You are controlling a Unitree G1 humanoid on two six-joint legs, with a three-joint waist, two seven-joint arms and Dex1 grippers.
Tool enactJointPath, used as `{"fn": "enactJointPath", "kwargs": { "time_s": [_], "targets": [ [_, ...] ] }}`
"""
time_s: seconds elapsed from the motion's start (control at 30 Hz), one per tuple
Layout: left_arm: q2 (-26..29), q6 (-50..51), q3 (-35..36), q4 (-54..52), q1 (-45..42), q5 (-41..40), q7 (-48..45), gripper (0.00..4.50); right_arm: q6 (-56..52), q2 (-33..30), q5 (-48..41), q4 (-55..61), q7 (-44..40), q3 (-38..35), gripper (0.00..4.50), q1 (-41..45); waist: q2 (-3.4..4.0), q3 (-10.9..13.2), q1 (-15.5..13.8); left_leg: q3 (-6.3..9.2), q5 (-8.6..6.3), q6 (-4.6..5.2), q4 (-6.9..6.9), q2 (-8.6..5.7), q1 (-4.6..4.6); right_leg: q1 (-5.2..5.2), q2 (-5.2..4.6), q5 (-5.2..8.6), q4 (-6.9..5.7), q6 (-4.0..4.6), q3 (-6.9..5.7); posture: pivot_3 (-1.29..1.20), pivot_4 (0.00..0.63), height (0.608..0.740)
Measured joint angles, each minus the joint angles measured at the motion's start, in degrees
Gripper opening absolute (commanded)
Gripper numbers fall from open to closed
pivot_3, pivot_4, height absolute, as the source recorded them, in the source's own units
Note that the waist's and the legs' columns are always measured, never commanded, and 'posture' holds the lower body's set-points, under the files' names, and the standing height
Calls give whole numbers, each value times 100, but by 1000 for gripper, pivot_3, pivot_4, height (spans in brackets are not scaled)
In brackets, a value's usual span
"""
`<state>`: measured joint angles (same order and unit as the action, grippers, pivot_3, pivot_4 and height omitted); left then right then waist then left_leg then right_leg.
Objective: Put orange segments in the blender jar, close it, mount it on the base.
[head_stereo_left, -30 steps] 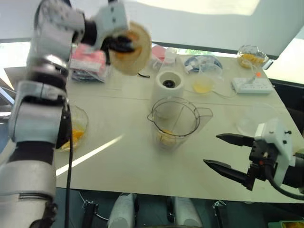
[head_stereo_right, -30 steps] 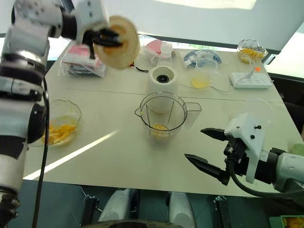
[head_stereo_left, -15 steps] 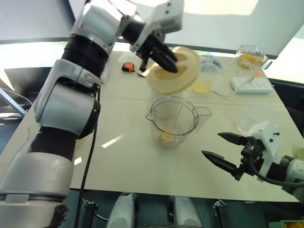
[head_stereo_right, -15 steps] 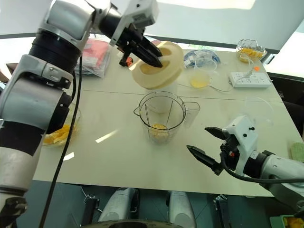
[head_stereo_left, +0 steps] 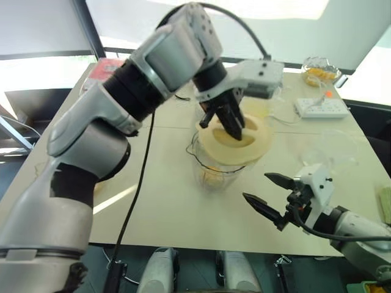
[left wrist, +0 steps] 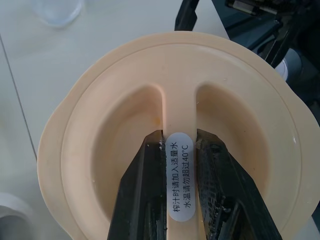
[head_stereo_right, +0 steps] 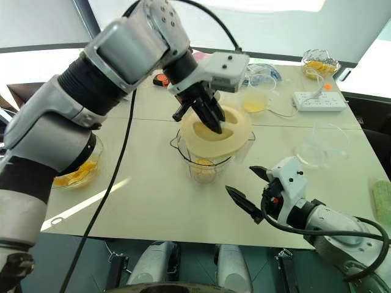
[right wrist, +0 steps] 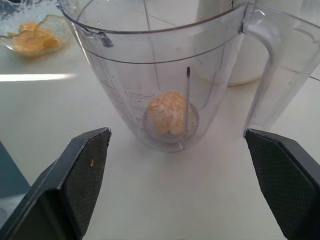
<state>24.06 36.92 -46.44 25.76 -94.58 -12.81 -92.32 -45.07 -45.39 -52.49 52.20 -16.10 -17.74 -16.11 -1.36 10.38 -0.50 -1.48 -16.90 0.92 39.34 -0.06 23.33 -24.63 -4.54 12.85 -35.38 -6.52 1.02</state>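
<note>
The clear blender jar (head_stereo_left: 209, 175) stands at the table's middle with orange segments (right wrist: 167, 114) at its bottom. My left gripper (left wrist: 179, 145) is shut on the middle rib of a cream round lid (head_stereo_left: 237, 143), holding it slightly tilted right over the jar's mouth. Whether the lid touches the rim I cannot tell. My right gripper (head_stereo_right: 239, 179) is open, low over the table just right of the jar, its fingers (right wrist: 85, 170) pointing at the jar. The white base (right wrist: 225, 60) stands behind the jar.
A bowl of orange segments (head_stereo_right: 76, 171) sits at the table's left edge. Far right are a scalloped dish (head_stereo_left: 317, 72), a power strip (head_stereo_left: 321, 108) and a clear bowl (head_stereo_right: 321, 146). A cup of yellow liquid (head_stereo_right: 256, 101) stands behind the jar.
My left arm swung the lid from the table's far left, rightward and down, to over the jar's mouth. My right gripper dropped a little and edged toward the jar, still open.
</note>
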Motion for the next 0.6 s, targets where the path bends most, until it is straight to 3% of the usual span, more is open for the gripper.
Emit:
{"fn": "enactJointPath", "kwargs": {
  "time_s": [0.37,0.6],
  "targets": [
    [232,-103,303,-686,785,752,22,262,32,215,287,-10,-10,213,4500,166,13,-15,-21,-1,0,0,11,-2,-12,18,-3,0,1,1,1,0,150,740],
    [-202,-121,631,-435,917,1020,148,262,76,383,457,-15,-59,296,4500,114,36,-47,-31,4,0,0,50,0,-27,59,-2,2,0,3,-1,0,150,740]
  ]
}}
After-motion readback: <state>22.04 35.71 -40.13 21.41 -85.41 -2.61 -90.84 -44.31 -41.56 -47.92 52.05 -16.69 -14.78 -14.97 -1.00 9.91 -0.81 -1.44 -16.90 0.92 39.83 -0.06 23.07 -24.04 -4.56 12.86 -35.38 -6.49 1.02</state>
